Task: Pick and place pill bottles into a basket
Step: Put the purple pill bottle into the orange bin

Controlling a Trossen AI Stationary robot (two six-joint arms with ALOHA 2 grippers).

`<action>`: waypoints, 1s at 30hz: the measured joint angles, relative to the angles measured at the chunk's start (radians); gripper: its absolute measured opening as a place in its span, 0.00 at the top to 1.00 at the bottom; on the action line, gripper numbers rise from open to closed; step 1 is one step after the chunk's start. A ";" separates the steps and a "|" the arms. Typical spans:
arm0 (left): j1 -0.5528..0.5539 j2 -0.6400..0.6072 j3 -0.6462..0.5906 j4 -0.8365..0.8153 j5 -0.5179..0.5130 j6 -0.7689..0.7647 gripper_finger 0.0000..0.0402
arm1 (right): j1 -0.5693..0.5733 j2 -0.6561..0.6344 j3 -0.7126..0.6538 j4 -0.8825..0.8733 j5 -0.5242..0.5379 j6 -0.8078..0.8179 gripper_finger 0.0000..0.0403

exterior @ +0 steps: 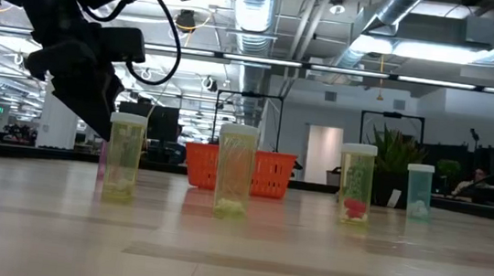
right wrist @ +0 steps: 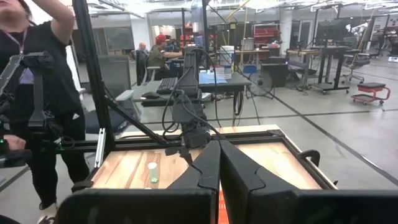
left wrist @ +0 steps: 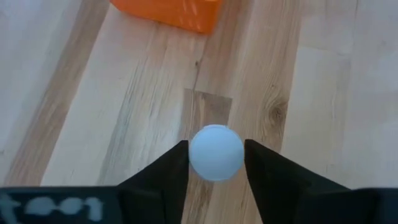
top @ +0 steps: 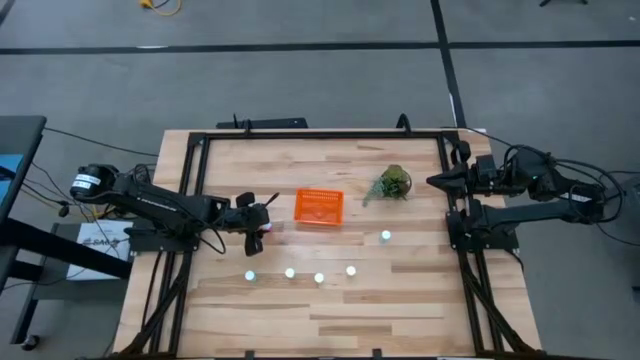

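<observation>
Six bottles: five small round white-capped pill bottles (top: 289, 272) stand loose on the pale wooden plank worktop (top: 330, 320), four in a row at its near side, one (top: 386, 236) apart toward the right; the sixth is in my grip.
Left pincer (top: 262, 228): it hangs low over the worktop just left of the basket, its two dark fingers (left wrist: 160, 177) pressed on either side of a smooth round white cap (left wrist: 216, 152), so I am pinching a pill bottle by its top.
Why held so: gripped by the cap, the bottle still stands upright on the worktop, and I judge it is ready to be carried the short way over the low wall.
Basket: small square bright-orange plastic basket (top: 319, 208) with latticed walls sits mid-worktop; I cannot tell whether anything lies in it.
Bottle bodies: clear, yellowish or bluish plastic cylinders (exterior: 234, 171), light and easily tipped, I judge.
Plant: small green leafy clump (top: 391, 184) stands right of the basket.
Right pincer (top: 433, 181): waiting at the right edge, fingers pressed together on nothing.
</observation>
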 joint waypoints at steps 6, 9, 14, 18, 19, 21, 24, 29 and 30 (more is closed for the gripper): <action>0.000 0.000 0.000 0.001 -0.008 0.000 0.72 | 0.000 0.000 0.000 0.000 0.000 0.000 1.00; 0.000 0.000 0.000 0.010 -0.025 -0.001 0.73 | 0.000 0.000 0.000 0.000 0.000 0.000 1.00; 0.000 0.000 0.022 0.025 -0.054 0.000 0.71 | 0.000 0.000 0.000 0.000 0.000 0.000 1.00; 0.000 0.000 0.081 0.012 -0.106 0.036 0.72 | 0.000 0.000 0.000 0.000 0.000 0.000 1.00; 0.002 0.000 0.100 0.011 -0.124 0.050 0.72 | 0.000 0.000 0.000 0.000 0.000 0.000 1.00; 0.011 0.000 0.139 0.015 -0.152 0.083 0.72 | 0.000 0.000 0.000 0.000 0.000 0.000 1.00; 0.046 0.000 0.199 0.020 -0.163 0.133 0.72 | 0.000 0.000 0.000 0.000 0.000 0.000 1.00; 0.141 0.000 0.262 0.102 -0.070 0.233 0.71 | 0.000 0.000 0.000 0.000 0.000 0.000 1.00; 0.164 0.008 0.272 0.119 -0.035 0.243 0.71 | 0.000 0.000 0.000 0.000 0.000 0.000 1.00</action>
